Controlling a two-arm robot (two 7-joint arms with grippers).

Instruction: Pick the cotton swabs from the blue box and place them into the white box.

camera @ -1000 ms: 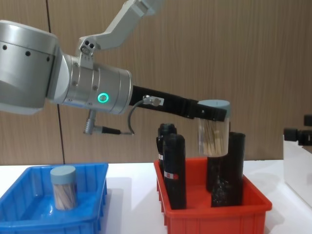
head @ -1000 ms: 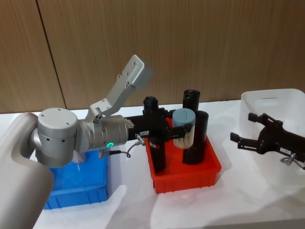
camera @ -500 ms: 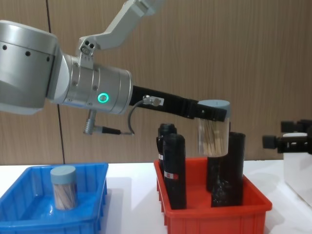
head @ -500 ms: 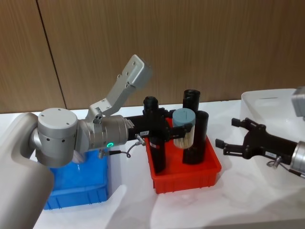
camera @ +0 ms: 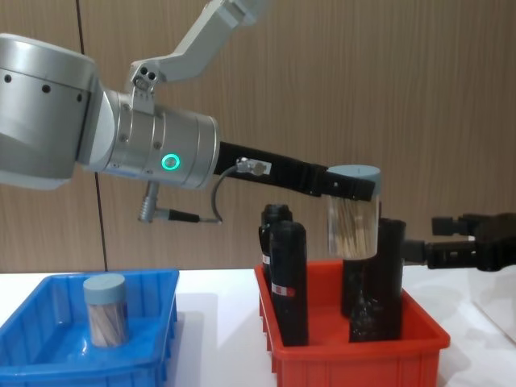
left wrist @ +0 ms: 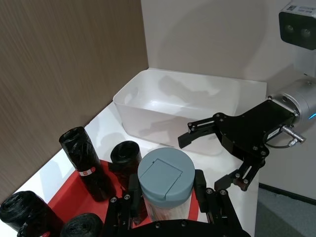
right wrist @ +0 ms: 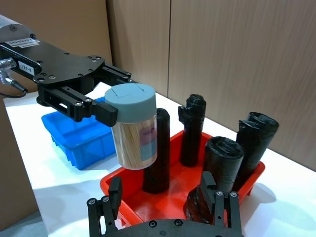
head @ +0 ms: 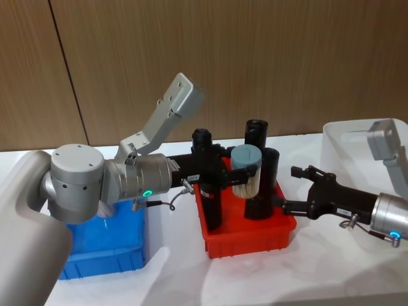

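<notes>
1. The left pincer [camera: 351,188] is gripping a small clear cylindrical jar of cotton swabs [camera: 352,227] that has a pale grey-blue round lid. Its black fingers are clamping the jar at the lid's lower edge.
2. The held jar of cotton swabs is hanging upright in the air above a shallow red rectangular plastic bin [camera: 355,360]. It is well apart from both the blue box and the white box.
3. Tall black cylinders [camera: 288,282] with red-and-white labels are standing upright inside the red bin. The held jar's base is hanging well below the height of their tops.
4. A second jar [camera: 106,310] of the same kind is standing upright inside the shallow bright blue rectangular plastic bin [camera: 48,368], the blue box. This box is sitting on the left part of the white desk [head: 331,271], under the left arm.
5. The right pincer [head: 290,188] is hovering just beside the red bin's right edge, between that bin and the white box. Its fingers are spreading wide and holding nothing.
6. The right pincer's tips are pointing toward the held jar but are staying apart from it.
7. The white, slightly translucent rectangular plastic bin [head: 354,135], the white box, is sitting at the far right of the desk, behind the right arm.
</notes>
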